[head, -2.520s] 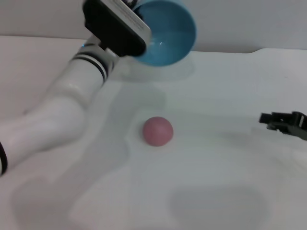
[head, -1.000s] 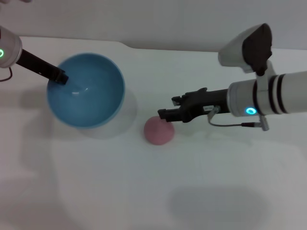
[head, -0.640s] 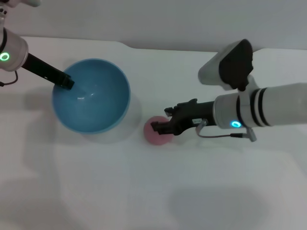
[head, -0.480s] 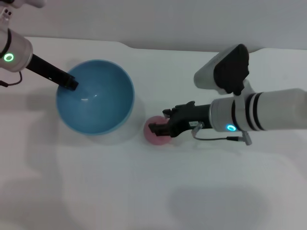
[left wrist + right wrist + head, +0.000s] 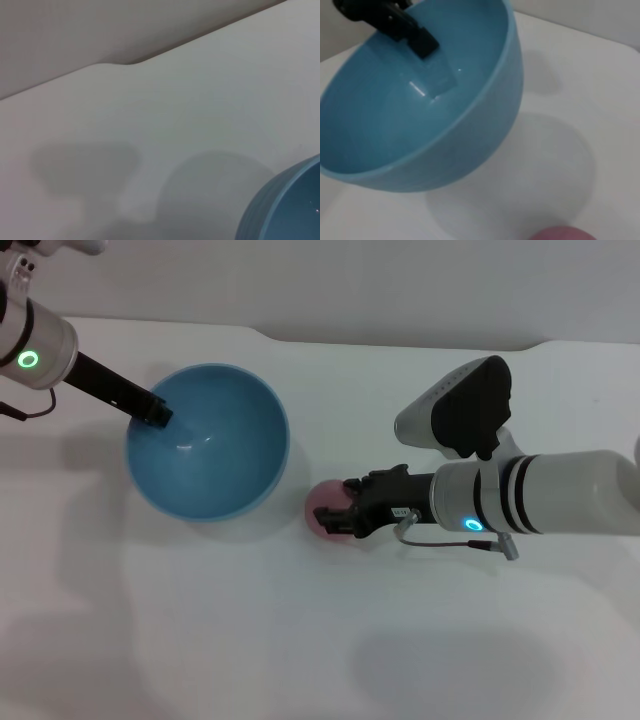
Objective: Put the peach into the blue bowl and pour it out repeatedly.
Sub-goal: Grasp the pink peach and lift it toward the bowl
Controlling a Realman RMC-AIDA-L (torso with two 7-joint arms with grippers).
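Note:
The blue bowl (image 5: 207, 440) hangs slightly above the white table at the left, its opening facing up. My left gripper (image 5: 158, 412) is shut on the bowl's far-left rim, and one dark finger (image 5: 407, 31) reaches down inside the wall. The pink peach (image 5: 322, 506) lies on the table just right of the bowl. My right gripper (image 5: 345, 508) has come in from the right and has its black fingers part open over the peach's right part, not gripping it. In the right wrist view only the top of the peach (image 5: 559, 234) shows below the bowl (image 5: 445, 130). A sliver of the bowl (image 5: 287, 210) shows in the left wrist view.
The white table (image 5: 300, 640) stretches out in front of the bowl and peach. Its back edge (image 5: 270, 335) runs along a grey wall. The right arm's forearm and wrist camera (image 5: 470, 410) hang over the table's right half.
My left arm lowered the bowl from high up and shifted it to the left of the peach. My right gripper came in from the right, dropped lower and opened wider over the peach.

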